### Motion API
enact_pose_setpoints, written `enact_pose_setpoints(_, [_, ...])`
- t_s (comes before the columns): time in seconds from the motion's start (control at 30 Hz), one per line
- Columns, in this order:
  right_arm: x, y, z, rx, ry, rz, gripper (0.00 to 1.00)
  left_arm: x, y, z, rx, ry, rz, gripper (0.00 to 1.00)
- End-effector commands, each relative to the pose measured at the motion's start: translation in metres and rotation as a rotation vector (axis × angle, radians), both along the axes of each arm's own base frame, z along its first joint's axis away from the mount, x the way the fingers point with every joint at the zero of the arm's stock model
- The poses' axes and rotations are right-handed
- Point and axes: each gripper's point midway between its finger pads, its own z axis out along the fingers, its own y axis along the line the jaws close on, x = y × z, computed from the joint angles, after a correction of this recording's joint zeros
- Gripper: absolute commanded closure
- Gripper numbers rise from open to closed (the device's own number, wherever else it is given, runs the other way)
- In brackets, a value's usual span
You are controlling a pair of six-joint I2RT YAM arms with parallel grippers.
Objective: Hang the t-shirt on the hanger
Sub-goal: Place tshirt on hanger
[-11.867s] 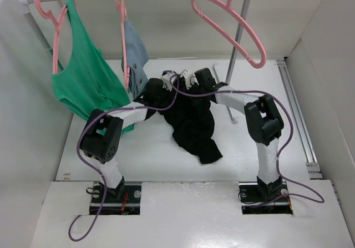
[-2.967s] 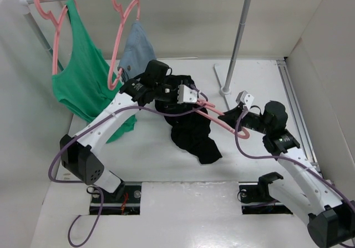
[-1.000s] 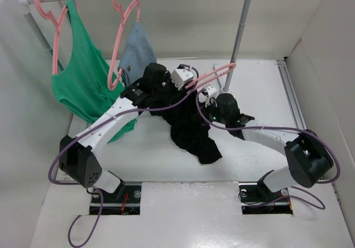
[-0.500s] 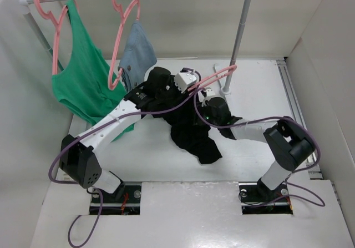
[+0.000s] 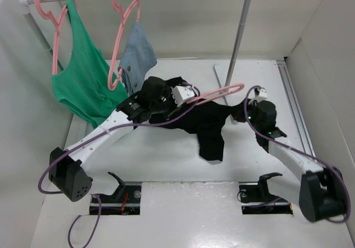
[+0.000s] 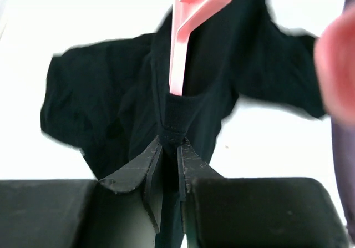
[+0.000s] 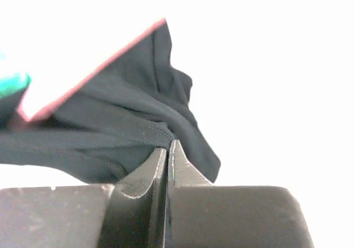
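With left end effector (image 6: 169,142) and right end effector (image 7: 167,145) clamped on t-shirt (image 5: 208,120), draw it taut along hanger (image 5: 222,91).

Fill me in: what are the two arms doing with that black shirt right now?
The left gripper is shut on the collar of the t-shirt, where one end of the hanger meets the neck opening. The right gripper is pinched shut on another edge of the cloth, out to the right. The shirt hangs stretched between them over the table, not yet seated on the hanger.
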Motion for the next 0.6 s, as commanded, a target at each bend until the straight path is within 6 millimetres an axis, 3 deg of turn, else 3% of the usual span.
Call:
enact_pose_setpoints(0.0, [-0.008, -0.066, 0.008, -0.128, 0.008, -0.152, 1.00, -0.020, 0.013, 0.025, 0.023, -0.119, -0.116, 1.00])
enact_pose_setpoints(0.07, [-0.010, -0.096, 0.019, -0.147, 0.010, -0.219, 1.00, -0.025, 0.018, 0.012, 0.064, -0.099, -0.136, 1.00])
enact_pose_setpoints(0.17, [-0.010, -0.126, 0.028, -0.185, 0.002, -0.274, 1.00, -0.041, 0.021, 0.000, 0.117, -0.085, -0.235, 1.00])
enact_pose_setpoints(0.33, [-0.001, -0.141, 0.062, -0.318, -0.012, -0.274, 1.00, -0.051, 0.027, -0.009, 0.167, -0.100, -0.313, 1.00])
enact_pose_setpoints(0.4, [0.003, -0.145, 0.074, -0.359, -0.025, -0.266, 1.00, -0.048, 0.034, -0.025, 0.229, -0.078, -0.307, 1.00])
enact_pose_setpoints(0.43, [0.007, -0.145, 0.096, -0.387, -0.085, -0.250, 1.00, -0.046, 0.036, -0.025, 0.243, -0.089, -0.302, 1.00])
enact_pose_setpoints(0.53, [0.006, -0.143, 0.128, -0.422, -0.146, -0.220, 1.00, -0.035, 0.043, -0.042, 0.309, -0.067, -0.260, 1.00])
enact_pose_setpoints(0.57, [0.003, -0.140, 0.129, -0.451, -0.149, -0.170, 1.00, -0.029, 0.046, -0.048, 0.337, -0.065, -0.239, 1.00])
